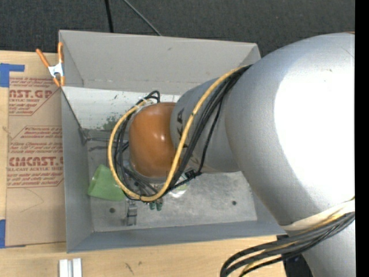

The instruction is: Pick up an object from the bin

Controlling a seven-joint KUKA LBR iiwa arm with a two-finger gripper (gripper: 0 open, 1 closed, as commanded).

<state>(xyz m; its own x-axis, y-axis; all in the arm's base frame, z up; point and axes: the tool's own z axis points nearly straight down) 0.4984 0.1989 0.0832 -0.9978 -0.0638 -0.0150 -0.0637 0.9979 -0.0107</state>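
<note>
Your arm point(288, 131) comes in from the right and reaches down into the grey bin point(75, 172). Its orange cover point(151, 140), looped by yellow and black cables point(118, 154), sits over the bin's middle and hides most of the gripper point(135, 199) beneath. You cannot tell whether the gripper is apart or together. A pale green, sheet-like thing point(102, 183) lies on the bin floor just left of the gripper, its right edge under the cables. A small dark piece point(131, 213) lies just below, nearer the front wall.
</note>
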